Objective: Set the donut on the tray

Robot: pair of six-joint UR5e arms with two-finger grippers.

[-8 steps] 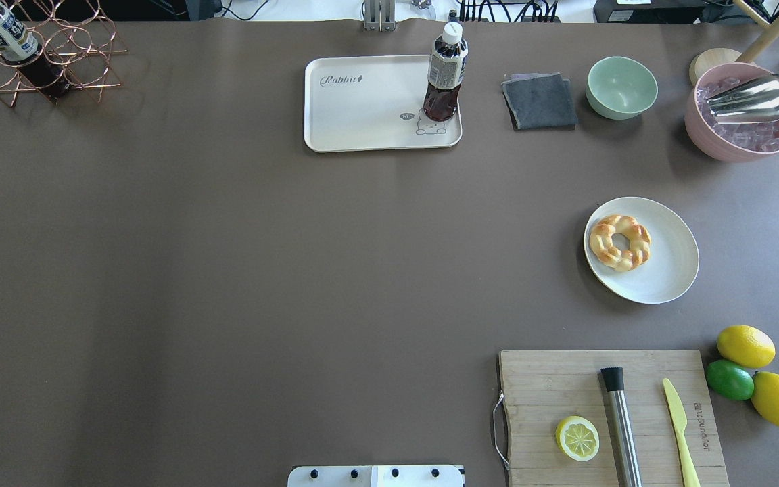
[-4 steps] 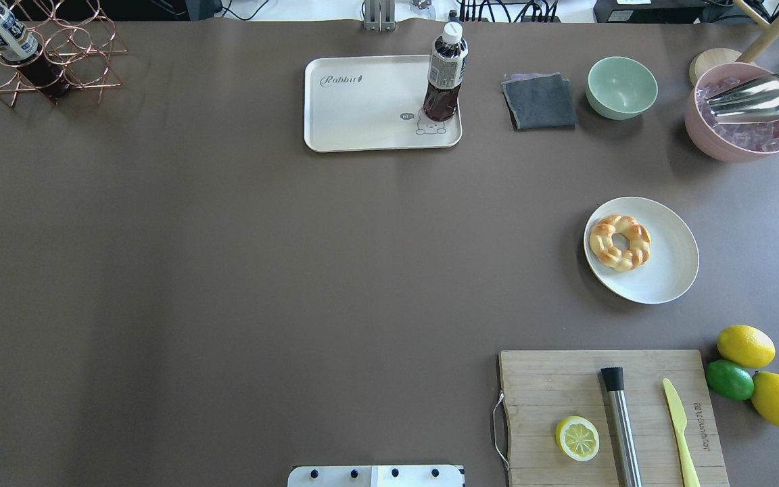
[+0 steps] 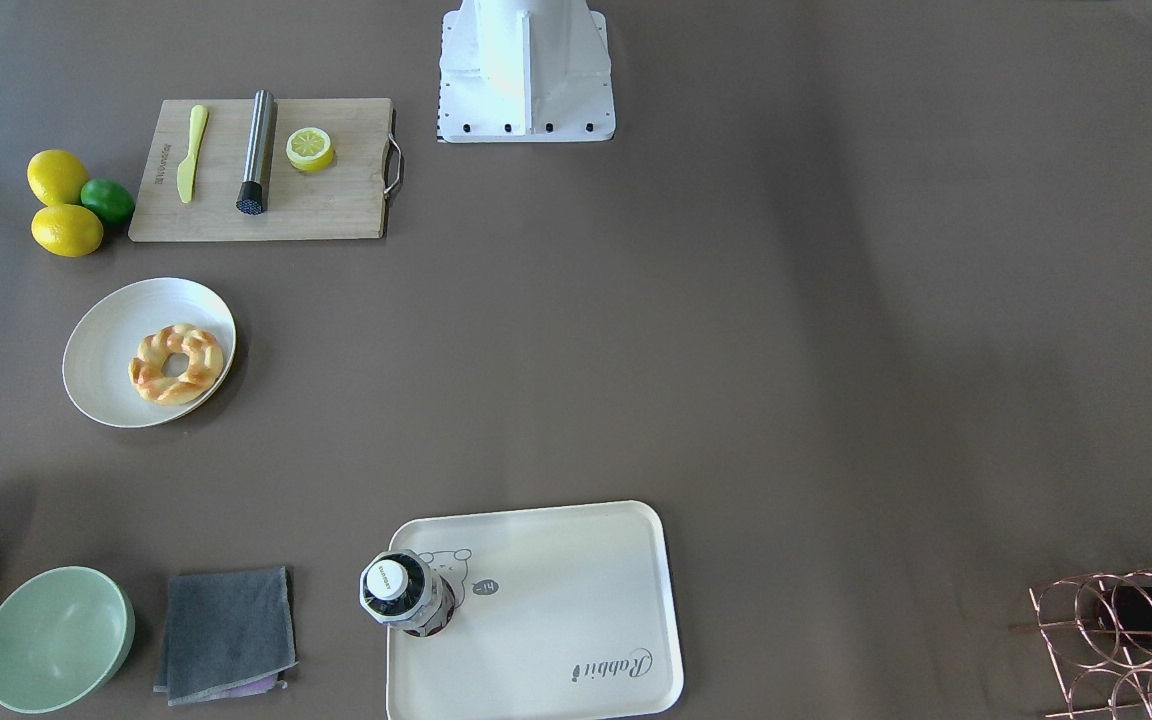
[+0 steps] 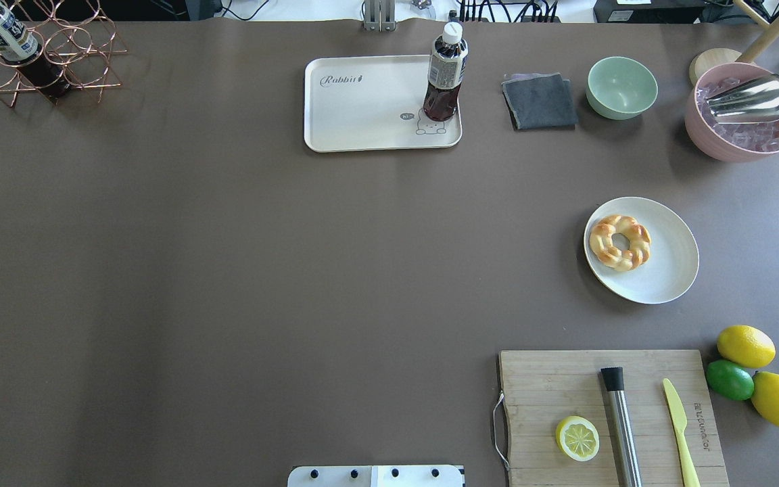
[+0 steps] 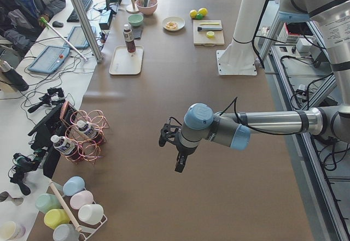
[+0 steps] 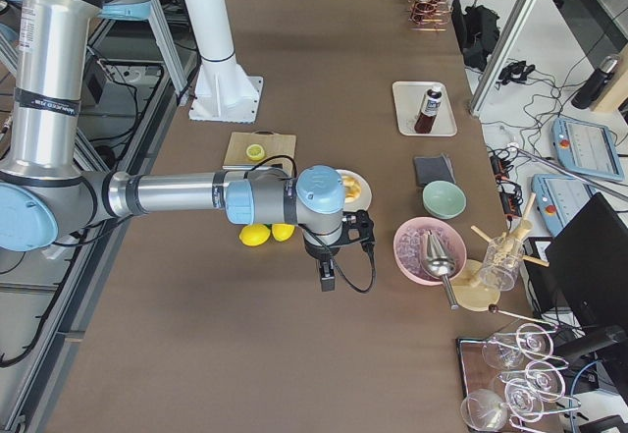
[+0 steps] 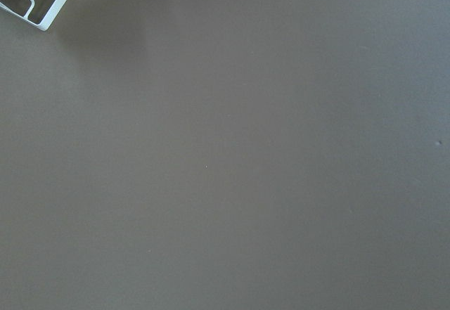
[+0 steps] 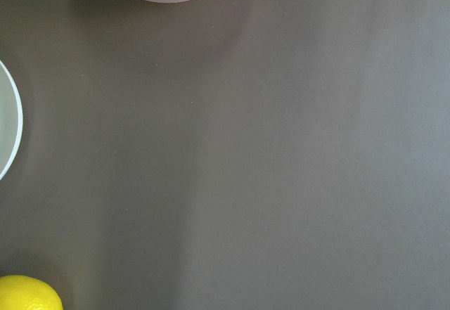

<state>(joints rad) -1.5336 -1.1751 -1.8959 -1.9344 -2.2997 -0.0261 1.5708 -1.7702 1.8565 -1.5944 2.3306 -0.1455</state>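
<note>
change: nothing, against the earlier overhead frames; donut, tray and bottle sit where they sat.
left claw: hangs over bare bench at the robot's left end, well apart from the task's things; seen from the side only, so open or closed cannot be told.
right claw: hangs above the bench at the right end, near the whole lemons and the pink bowl; seen from the side only, so cannot tell its state either. Probably the arm for the pick, being on the donut's side.
cutting board: nearest the base, carries a lemon half; printed mark along one edge, unreadable.
donut: lies flat on the round plate, towards its left side, hole up, untouched; pick not yet begun.
tray: far across the bench, well apart from the plate.
bottle: stands upright on the tray's near right corner, leaving the left part bare, likely room enough for the donut.
writing: "Rabbit" in grey on the tray; bottle label too small to read.
</note>
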